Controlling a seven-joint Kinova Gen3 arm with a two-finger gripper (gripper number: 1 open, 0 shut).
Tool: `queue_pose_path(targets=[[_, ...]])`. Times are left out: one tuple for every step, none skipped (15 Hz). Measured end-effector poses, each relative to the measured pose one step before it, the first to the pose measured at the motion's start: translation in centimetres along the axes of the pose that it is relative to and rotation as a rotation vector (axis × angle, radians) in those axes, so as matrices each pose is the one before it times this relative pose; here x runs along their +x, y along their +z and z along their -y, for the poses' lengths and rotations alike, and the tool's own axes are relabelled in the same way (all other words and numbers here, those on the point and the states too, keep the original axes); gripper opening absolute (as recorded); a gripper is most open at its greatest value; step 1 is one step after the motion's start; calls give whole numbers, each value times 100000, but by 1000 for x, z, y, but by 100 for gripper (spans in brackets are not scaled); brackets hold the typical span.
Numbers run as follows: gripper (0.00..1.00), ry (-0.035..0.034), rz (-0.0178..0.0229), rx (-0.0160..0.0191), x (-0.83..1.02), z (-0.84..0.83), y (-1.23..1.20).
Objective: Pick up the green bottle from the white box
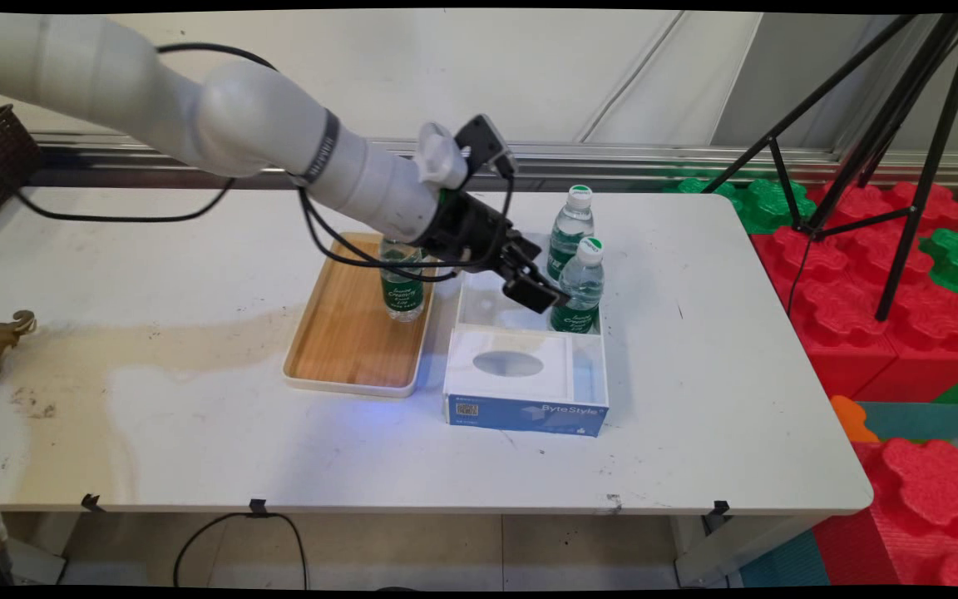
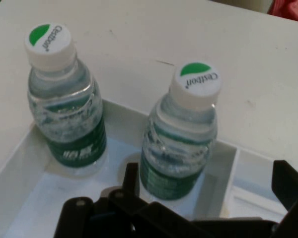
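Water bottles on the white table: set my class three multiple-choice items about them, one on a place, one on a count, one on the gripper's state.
1. Where does the lone bottle stand?
A. on the wooden tray
B. on the blue box
C. beside the elephant figure

2. How many bottles stand in the white bin?
A. one
B. two
C. three

3. The gripper is:
A. open
B. shut on a cap
C. shut on the tray's rim

Answers:
1. A, its base rests on the wood.
2. B, the far bottle and the near bottle stand inside its walls.
3. A, the hand view shows its fingers spread wide.
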Motion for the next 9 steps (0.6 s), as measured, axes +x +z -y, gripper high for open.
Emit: queue_pose_path(targets=[[100, 251, -730, -469, 26, 192, 748], [100, 204, -653, -377, 28, 156, 589], [100, 293, -567, -347, 16, 166, 598], [100, 211, -443, -214, 13, 148, 462], [100, 352, -592, -294, 14, 213, 675], [100, 225, -369, -153, 14, 154, 439], [100, 330, -469, -213, -3, 221, 629], [100, 199, -377, -85, -8, 188, 485], [100, 256, -333, -99, -1, 188, 478]])
